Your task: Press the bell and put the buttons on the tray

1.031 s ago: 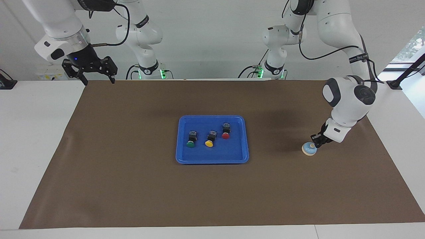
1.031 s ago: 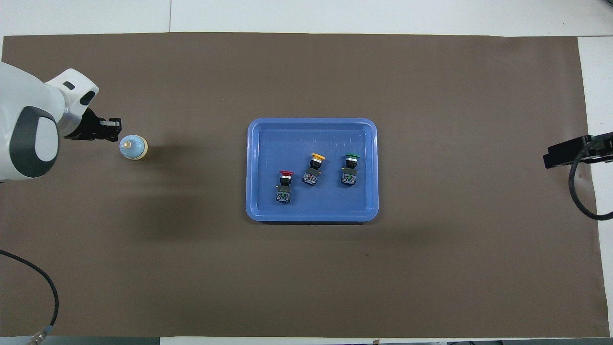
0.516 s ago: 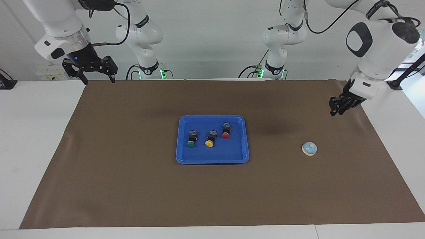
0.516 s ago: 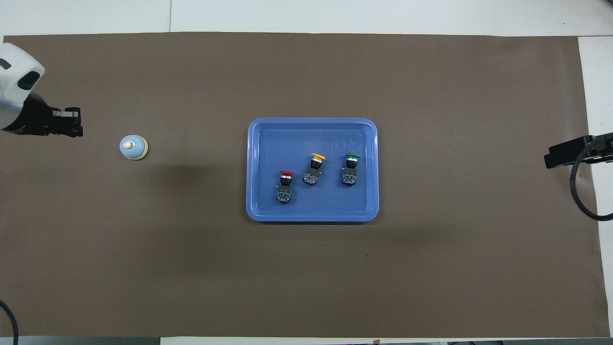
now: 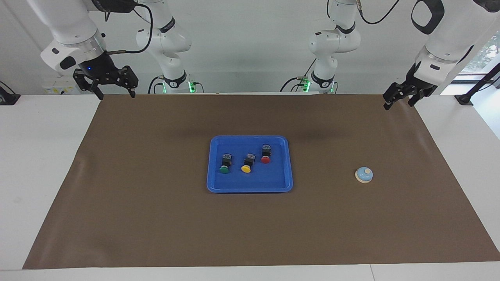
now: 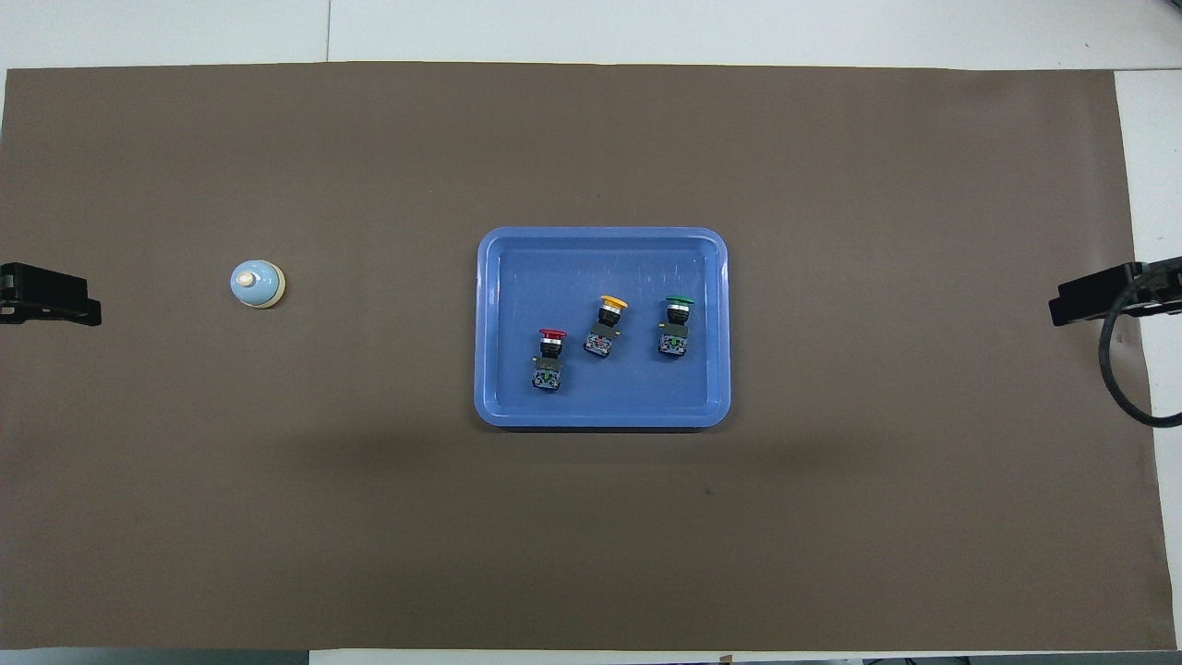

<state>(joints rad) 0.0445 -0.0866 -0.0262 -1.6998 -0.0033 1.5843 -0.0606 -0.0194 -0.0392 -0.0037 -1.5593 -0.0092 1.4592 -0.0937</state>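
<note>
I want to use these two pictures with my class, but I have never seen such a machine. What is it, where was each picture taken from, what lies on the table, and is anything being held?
These are two robot arms at a table. One picture faces them from across it; the other looks down from above their end. A blue tray holds three buttons: green, yellow and red. A small bell stands toward the left arm's end. The left hand and right hand are raised over the table's two ends; both are open and hold nothing.
</note>
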